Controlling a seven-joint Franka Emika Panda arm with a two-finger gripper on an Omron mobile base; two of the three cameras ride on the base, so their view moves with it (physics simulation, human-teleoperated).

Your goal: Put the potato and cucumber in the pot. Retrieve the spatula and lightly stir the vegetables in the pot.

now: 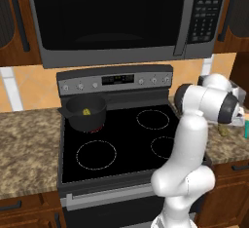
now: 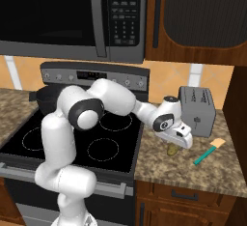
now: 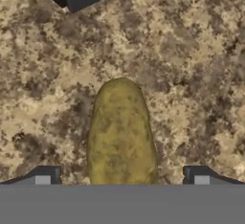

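Observation:
The potato (image 3: 120, 132), an olive-brown oval lump, lies on the speckled counter right of the stove; it also shows as the potato (image 2: 172, 149) just under the hand. My gripper (image 3: 122, 175) hangs open right above it, one finger tip on each side and apart from it. Seen from the right base, the gripper (image 2: 177, 144) points down at the counter. The dark pot (image 1: 88, 121) stands on the back left burner with the small yellow-green cucumber (image 1: 86, 111) inside. The spatula (image 2: 208, 151), with a teal handle, lies on the counter right of the potato.
A grey toaster (image 2: 197, 110) stands on the counter behind the potato, against the wall. The black stove top (image 1: 121, 139) lies between pot and potato, with a microwave (image 1: 116, 17) overhead. A dark wood cabinet wall (image 2: 239, 123) bounds the counter on the right.

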